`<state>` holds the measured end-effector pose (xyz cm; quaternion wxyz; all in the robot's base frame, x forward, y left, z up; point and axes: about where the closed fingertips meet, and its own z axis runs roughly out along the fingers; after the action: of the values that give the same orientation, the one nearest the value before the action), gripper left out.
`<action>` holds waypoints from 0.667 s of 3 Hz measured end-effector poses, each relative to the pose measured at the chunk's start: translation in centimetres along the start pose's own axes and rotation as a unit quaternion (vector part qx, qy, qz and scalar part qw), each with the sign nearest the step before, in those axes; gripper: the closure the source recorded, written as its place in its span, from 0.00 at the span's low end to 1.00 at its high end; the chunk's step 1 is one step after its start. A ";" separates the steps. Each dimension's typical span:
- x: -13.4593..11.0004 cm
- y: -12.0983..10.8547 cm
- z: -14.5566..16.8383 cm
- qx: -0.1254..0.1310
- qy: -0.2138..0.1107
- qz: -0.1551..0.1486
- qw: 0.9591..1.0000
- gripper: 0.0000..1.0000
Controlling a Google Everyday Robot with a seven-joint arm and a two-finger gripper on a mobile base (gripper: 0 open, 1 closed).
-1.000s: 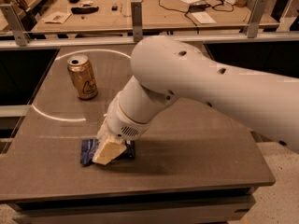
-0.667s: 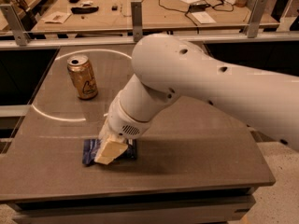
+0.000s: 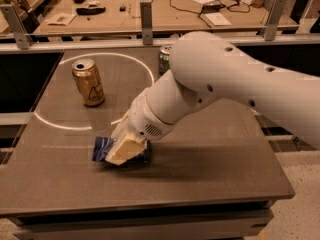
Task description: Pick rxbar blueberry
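Observation:
The rxbar blueberry (image 3: 103, 148), a dark navy-blue foil wrapper, is at the front left of the grey table (image 3: 210, 154). My gripper (image 3: 123, 152) comes down from the big white arm and is shut on the bar's middle and right part. Only the bar's crimped left end and a narrow strip of its right end show. The bar sits slightly above the table, with a shadow under it. A tan finger (image 3: 120, 154) lies across the bar's front.
A gold can (image 3: 88, 82) stands upright at the back left, inside a white circle line. A green can (image 3: 165, 59) stands at the back centre, partly hidden behind the arm. Rail posts and a cluttered bench stand beyond the table's far edge.
The gripper and the bar have risen slightly together. The arm has shifted, uncovering the green can behind it. The gold can has not moved.

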<state>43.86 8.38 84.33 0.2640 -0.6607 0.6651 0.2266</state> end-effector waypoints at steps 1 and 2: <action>-1.5 -1.1 -2.1 0.025 -0.025 -0.001 0.999 1.00; -2.7 -1.9 -3.8 0.043 -0.047 -0.002 0.998 1.00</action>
<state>45.53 7.88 89.10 0.3238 -0.6386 0.6596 0.2285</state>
